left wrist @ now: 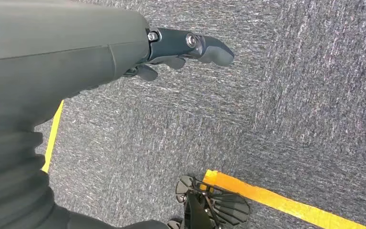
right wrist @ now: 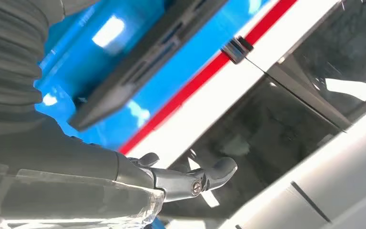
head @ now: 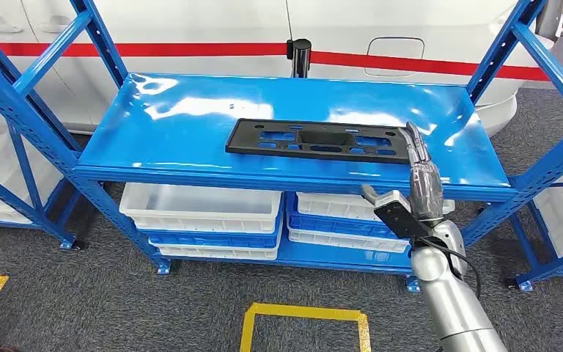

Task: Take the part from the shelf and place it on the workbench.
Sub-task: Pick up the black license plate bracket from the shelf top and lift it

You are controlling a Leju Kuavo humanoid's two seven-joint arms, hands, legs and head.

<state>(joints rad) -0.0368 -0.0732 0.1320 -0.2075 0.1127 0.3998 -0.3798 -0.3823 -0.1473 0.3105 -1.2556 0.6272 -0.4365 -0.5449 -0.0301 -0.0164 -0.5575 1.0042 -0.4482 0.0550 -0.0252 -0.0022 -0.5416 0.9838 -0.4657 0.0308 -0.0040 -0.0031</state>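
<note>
The part point(head: 315, 139) is a long flat black plate with several cut-outs. It lies flat on the blue shelf top point(head: 176, 110), a little right of centre. My right hand point(head: 421, 183) is raised at the shelf's front edge by the part's right end, fingers stretched up and holding nothing. Their tips reach the part's right end; I cannot tell whether they touch it. In the right wrist view the part point(right wrist: 143, 62) lies beyond my empty right hand point(right wrist: 186, 176). My left hand point(left wrist: 181, 50) hangs over grey carpet, fingers loose and empty.
White and blue bins point(head: 201, 209) are stacked on the lower shelf, in two piles side by side. Blue uprights point(head: 22, 110) flank the shelf. A black post point(head: 300, 57) and a white vehicle body stand behind. Yellow floor tape point(head: 304, 315) marks the carpet in front.
</note>
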